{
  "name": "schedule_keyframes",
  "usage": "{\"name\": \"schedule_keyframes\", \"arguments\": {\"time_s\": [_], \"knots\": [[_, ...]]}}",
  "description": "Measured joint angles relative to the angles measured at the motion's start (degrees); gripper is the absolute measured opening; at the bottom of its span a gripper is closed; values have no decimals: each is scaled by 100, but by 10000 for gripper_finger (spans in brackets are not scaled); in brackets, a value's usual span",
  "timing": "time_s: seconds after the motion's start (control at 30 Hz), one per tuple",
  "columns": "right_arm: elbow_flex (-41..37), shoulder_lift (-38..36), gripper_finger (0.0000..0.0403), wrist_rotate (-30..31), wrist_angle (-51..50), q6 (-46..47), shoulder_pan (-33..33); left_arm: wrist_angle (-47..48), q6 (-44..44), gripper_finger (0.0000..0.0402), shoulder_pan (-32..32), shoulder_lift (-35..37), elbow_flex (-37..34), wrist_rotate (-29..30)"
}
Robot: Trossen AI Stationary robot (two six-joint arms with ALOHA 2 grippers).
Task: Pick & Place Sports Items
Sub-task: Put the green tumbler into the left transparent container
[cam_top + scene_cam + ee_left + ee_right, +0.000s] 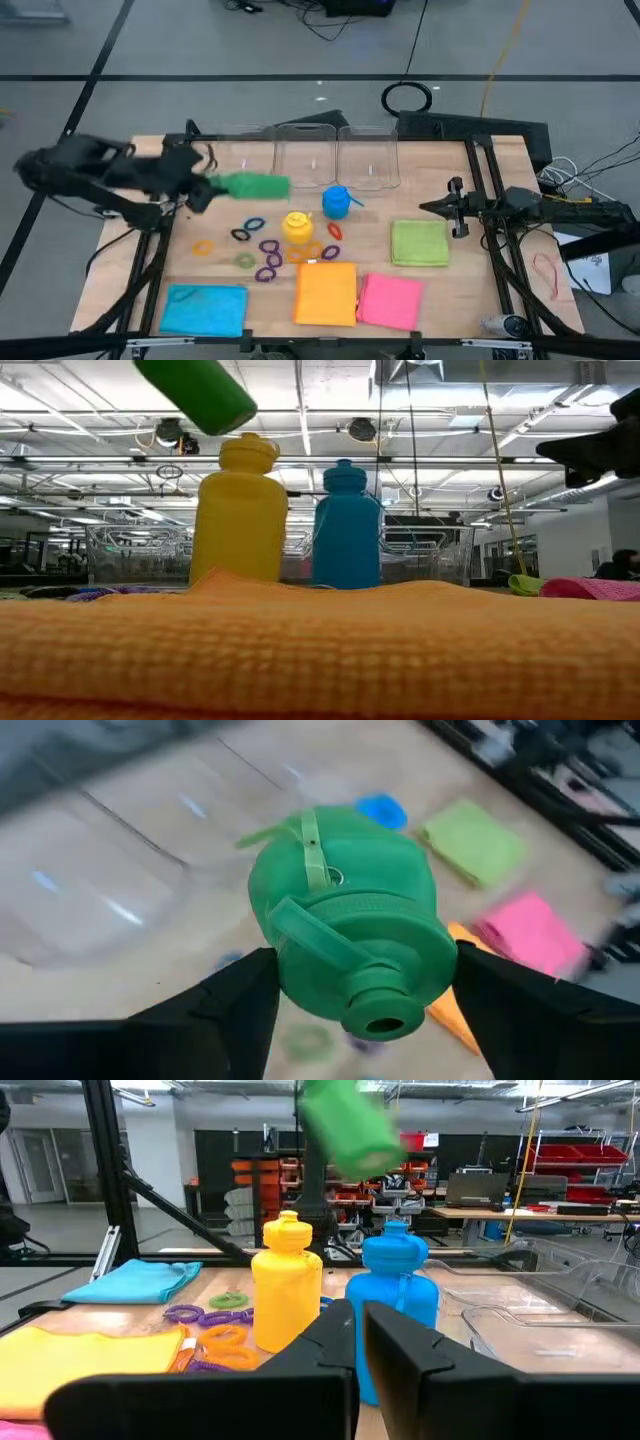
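A: From above, our left gripper [205, 190] was clamped on the green plastic bottle [255, 185], carried sideways above the table at ten o'clock, its base pointing toward the clear plastic bins [335, 152] at twelve, probably its destination.

B: And our right gripper [452, 208]?

A: Closed on nothing, parked at three o'clock past the green folded cloth [419, 242].

B: At table height, we saw the yellow plastic bottle [238, 508] and blue plastic bottle [346, 525] standing upright, the green one [198, 393] well clear overhead.

A: Our left wrist camera showed both fingers [215, 1010] flanking its shoulder. From the right wrist, the bins [545, 1315] lay open-topped, with open room above.
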State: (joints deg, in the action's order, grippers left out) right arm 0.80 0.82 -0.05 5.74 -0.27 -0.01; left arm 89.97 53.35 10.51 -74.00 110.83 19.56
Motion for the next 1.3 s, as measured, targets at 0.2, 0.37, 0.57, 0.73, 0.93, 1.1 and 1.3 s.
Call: {"name": "schedule_keyframes", "arguments": {"time_s": [0.2, 0.37, 0.57, 0.73, 0.93, 1.1, 1.3], "knots": [[-2, 0, 0, 0, 0, 2, 0, -6, -1340, 213, -1521, -28, 126, 9], [-1, 0, 0, 0, 0, 0, 0, -12, -2406, 213, -2738, -161, 129, 1], [-2, 0, 0, 0, 0, 2, 0, -23, -3513, 213, -4162, -637, 131, -552], [-1, 0, 0, 0, 0, 0, 0, -44, -4371, 213, -5220, -1274, 131, -1482], [-1, 0, 0, 0, 2, 2, 0, -5, -5008, 213, -5997, -2244, 131, -2152], [-2, 0, 0, 0, 2, 2, 0, 2, -5200, 213, -6364, -2915, 131, -2234], [-2, 0, 0, 0, 0, 2, 0, 8, -5266, 213, -6673, -3413, 129, -2272]]}}
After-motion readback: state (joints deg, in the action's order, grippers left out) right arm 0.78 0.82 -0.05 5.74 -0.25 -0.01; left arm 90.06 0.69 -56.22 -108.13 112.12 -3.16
